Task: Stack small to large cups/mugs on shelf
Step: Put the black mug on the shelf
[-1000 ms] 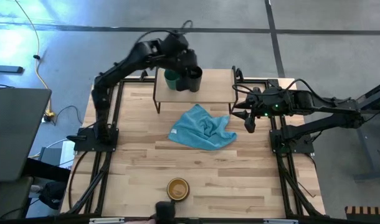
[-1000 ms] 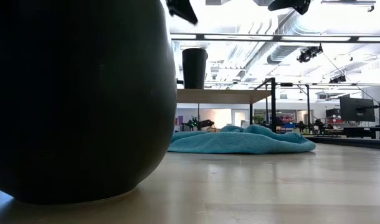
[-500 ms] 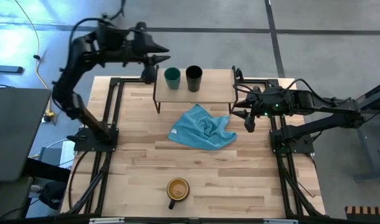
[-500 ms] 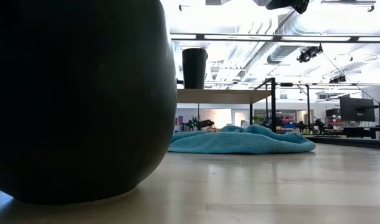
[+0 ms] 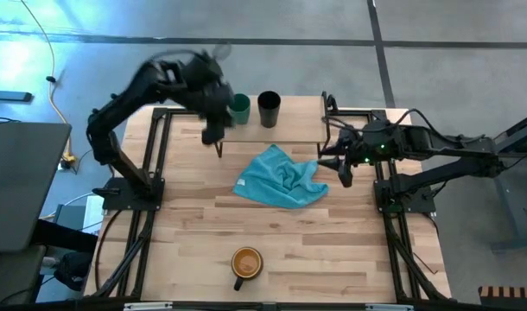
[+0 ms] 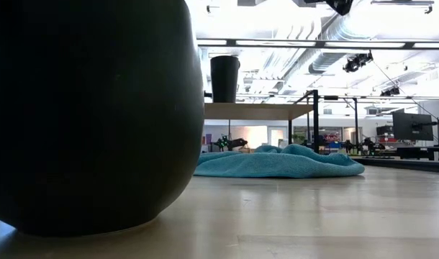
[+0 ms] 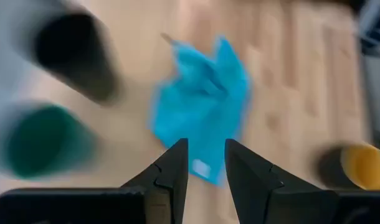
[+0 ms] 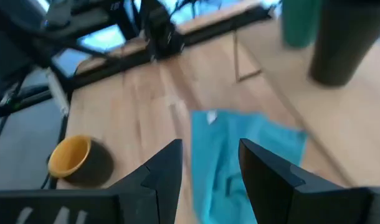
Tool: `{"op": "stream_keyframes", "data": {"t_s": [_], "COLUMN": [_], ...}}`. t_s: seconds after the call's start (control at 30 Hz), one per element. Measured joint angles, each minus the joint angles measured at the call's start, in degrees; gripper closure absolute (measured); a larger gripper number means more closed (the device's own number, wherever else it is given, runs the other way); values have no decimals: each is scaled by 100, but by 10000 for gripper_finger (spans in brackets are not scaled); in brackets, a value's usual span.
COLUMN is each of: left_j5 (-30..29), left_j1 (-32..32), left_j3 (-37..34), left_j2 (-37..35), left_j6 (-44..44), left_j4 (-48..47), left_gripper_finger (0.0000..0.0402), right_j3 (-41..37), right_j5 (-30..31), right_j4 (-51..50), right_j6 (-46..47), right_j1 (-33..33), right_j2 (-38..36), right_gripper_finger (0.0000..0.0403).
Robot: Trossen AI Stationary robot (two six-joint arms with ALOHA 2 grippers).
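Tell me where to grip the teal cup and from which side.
Pinch the rim of the teal cup from above, probably. It stands upright with its mouth open on the shelf, and the black cup stands close beside it, so a side grip looks cramped.

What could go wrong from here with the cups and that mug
The left gripper hangs empty and open beside the teal cup at the shelf corner; a sweep could tip it or the black cup. The mug sits far off at the table's near edge, and the blue cloth lies in the direct path, so it might snag. The right gripper waits beside the cloth.
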Motion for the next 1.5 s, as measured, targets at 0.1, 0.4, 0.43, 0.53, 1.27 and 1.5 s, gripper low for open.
{"op": "stream_keyframes", "data": {"t_s": [0.1,0.4,0.43,0.53,1.27,1.5], "left_j5": [140,-371,-426,-699,-2582,-2598], "left_j1": [-416,-1950,-2106,-2526,-5415,-5934], "left_j3": [-666,-1753,-1759,-1761,-3787,-5324], "left_j2": [-142,-230,-228,-264,-1764,-1776], "left_j6": [-217,-810,-867,-1039,-3738,-4129], "left_j4": [-8,330,361,542,1972,3694], "left_gripper_finger": [308,308,308,308,308,308], "right_j3": [0,-2,-2,-2,-7,-7], "right_j5": [-36,-81,-117,-188,426,437], "right_j4": [-143,-139,-133,-72,1061,1197], "right_j6": [143,117,114,143,184,151], "right_j1": [125,303,303,320,1506,1536], "right_j2": [161,659,694,766,711,713], "right_gripper_finger": [253,253,253,253,253,253]}}
